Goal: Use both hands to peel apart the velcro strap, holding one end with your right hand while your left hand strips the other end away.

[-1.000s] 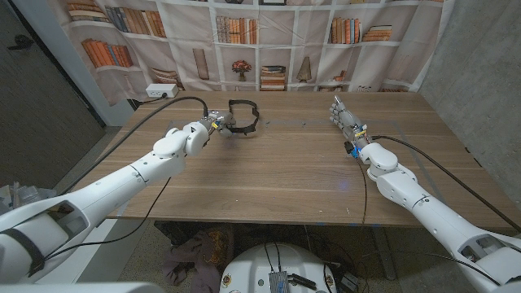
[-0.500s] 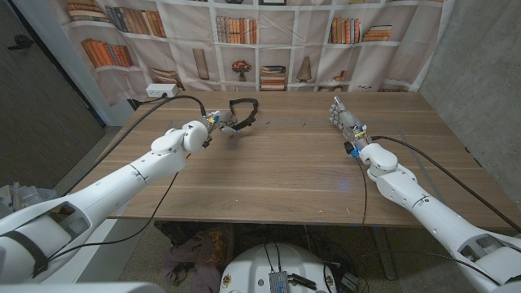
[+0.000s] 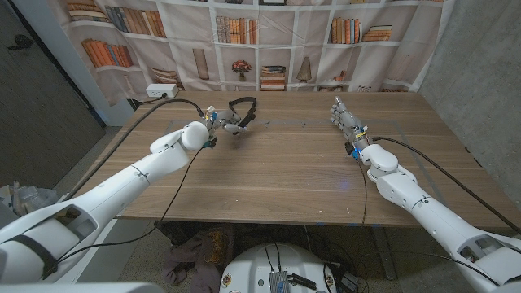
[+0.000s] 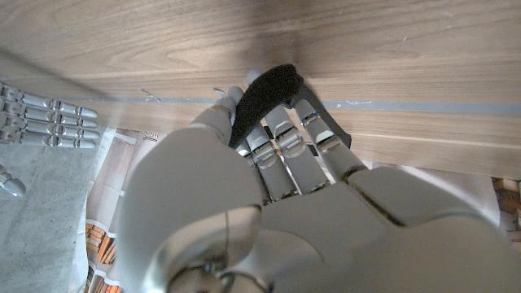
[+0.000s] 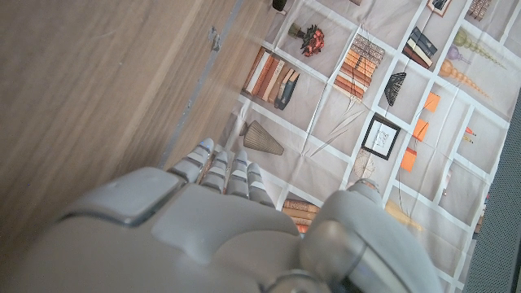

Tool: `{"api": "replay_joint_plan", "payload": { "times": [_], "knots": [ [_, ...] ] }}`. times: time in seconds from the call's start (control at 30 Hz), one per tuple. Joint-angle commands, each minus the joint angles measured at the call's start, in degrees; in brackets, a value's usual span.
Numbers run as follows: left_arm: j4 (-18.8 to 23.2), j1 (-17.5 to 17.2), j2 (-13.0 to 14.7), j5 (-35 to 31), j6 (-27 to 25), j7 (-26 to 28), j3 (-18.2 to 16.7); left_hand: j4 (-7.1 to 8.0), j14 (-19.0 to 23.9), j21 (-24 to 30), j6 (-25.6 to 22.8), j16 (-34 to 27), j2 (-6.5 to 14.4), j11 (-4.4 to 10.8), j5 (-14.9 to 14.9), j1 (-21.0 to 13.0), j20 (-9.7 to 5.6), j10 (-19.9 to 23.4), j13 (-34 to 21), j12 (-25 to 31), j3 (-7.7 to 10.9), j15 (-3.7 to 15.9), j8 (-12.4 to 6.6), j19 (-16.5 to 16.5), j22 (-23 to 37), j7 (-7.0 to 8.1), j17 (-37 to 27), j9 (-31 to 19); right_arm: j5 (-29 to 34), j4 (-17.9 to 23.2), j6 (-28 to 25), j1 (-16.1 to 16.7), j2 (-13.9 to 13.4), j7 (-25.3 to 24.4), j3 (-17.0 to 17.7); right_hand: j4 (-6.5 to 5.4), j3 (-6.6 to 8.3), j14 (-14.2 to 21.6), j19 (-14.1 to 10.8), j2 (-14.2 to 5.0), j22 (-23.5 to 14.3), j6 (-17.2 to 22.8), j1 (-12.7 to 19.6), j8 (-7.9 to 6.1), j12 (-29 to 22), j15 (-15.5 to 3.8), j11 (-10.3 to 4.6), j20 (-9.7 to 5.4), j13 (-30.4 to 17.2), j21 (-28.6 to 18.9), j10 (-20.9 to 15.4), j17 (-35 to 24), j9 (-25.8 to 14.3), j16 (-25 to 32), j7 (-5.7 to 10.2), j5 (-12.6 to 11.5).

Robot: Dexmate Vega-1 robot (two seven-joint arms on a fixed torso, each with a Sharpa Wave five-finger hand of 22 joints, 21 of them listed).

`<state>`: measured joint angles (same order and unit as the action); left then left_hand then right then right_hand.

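At the far left of the table [image 3: 285, 163], your left hand [image 3: 213, 118] has the strap [image 3: 241, 112] pinched at one end; the rest of the black loop stands out from the fingers toward the middle, its lower edge at or just above the wood. From the left wrist view, the strap [image 4: 264, 94] passes between the thumb and the other fingers [image 4: 281, 134], which are curled around it, and the hand [image 4: 269, 212] sits close over the tabletop [image 4: 366, 57]. Your right hand [image 3: 345, 118] is well apart from the strap, across the table on the far right, standing upright with its fingers held straight and close together, holding nothing. In the right wrist view, that hand [image 5: 212, 220] points its fingers [image 5: 224, 171] toward the bookshelf backdrop [image 5: 366, 98] beyond the table edge. A white power strip [image 3: 160, 91] lies at the far left corner, and a black cable [image 3: 155, 122] runs from your left wrist along your left arm.
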<state>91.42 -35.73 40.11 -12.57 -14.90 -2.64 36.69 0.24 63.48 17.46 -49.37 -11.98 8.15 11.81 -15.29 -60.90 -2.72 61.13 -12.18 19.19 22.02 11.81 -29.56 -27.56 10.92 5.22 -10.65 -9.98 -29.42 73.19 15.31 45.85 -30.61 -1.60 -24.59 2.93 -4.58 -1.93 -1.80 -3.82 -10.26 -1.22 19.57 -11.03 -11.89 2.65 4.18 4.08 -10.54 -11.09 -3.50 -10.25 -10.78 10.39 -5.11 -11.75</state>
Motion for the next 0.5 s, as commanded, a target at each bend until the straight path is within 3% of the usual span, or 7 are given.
{"api": "replay_joint_plan", "payload": {
  "times": [0.03, 0.27, 0.43, 0.5],
  "knots": [
    [0.23, 0.0, -1.6, 6.22, 0.76, 3.8, -0.48, -0.07, 0.56, 0.31, -1.42, -0.05, -0.36, -0.09, -0.65, -0.65, -4.59, 0.81, -0.11, -0.16, 0.31, 1.04, 0.41, -0.87, 0.23, -1.09, -0.19, -0.35, 1.36, -0.22, 1.09, -0.06, -0.36, 0.0, -0.31, 0.3, -0.06, -0.04, -0.17, -0.49, -0.14, 0.33, 0.12, -0.38, -0.24, 0.02, -0.16, 0.01, -0.17, -0.19, 0.0, -0.19, -0.09, 0.25, -0.13, 0.27],
    [2.28, 0.35, -1.05, 6.72, 0.85, 4.76, -0.19, -0.31, 0.55, 0.53, -1.88, 0.1, -0.72, -0.12, -0.78, -0.87, -5.1, 1.0, -0.18, -0.21, 0.36, 1.01, 0.75, -1.33, 0.28, -1.25, -0.16, -0.41, 1.93, -0.62, 1.84, -0.47, -0.47, 0.79, -0.66, 0.34, -0.05, -0.04, -0.09, -0.51, -0.14, 0.29, 0.15, -0.35, -0.22, 0.07, -0.05, -0.04, -0.17, -0.16, 0.05, -0.19, -0.09, 0.25, -0.13, 0.27],
    [2.26, 0.6, -1.88, 6.97, 1.28, 6.35, -0.01, -0.42, 0.69, 0.78, -2.08, 0.13, -0.77, -0.11, -0.89, -1.03, -5.42, 1.01, -0.28, -0.27, 0.45, 1.0, 1.04, -1.82, 0.34, -1.46, -0.17, -0.47, 3.5, 1.38, 0.7, -0.17, -1.53, -0.48, -0.92, 0.36, -0.06, -0.08, -0.01, -0.51, -0.14, 0.3, 0.15, -0.34, -0.23, 0.07, 0.02, -0.06, -0.16, -0.13, 0.05, -0.19, -0.09, 0.24, -0.15, 0.28],
    [1.78, 0.84, -2.43, 7.3, 1.83, 6.67, 0.17, -0.51, 0.54, 0.89, -2.14, 0.27, -0.97, -0.16, -0.98, -1.1, -5.63, 0.44, -0.34, -0.59, 0.45, 0.98, 1.37, -1.95, 0.38, -1.39, -0.14, -0.49, 3.4, 1.97, 0.72, 0.16, -1.53, -1.02, -0.63, 0.54, 0.04, -0.75, 1.05, -0.63, -0.17, 1.96, 0.39, -0.92, -0.91, 0.18, 0.2, -0.22, -0.2, 0.16, -1.68, -0.18, -0.1, 0.06, -0.1, 0.29]
  ]
}}
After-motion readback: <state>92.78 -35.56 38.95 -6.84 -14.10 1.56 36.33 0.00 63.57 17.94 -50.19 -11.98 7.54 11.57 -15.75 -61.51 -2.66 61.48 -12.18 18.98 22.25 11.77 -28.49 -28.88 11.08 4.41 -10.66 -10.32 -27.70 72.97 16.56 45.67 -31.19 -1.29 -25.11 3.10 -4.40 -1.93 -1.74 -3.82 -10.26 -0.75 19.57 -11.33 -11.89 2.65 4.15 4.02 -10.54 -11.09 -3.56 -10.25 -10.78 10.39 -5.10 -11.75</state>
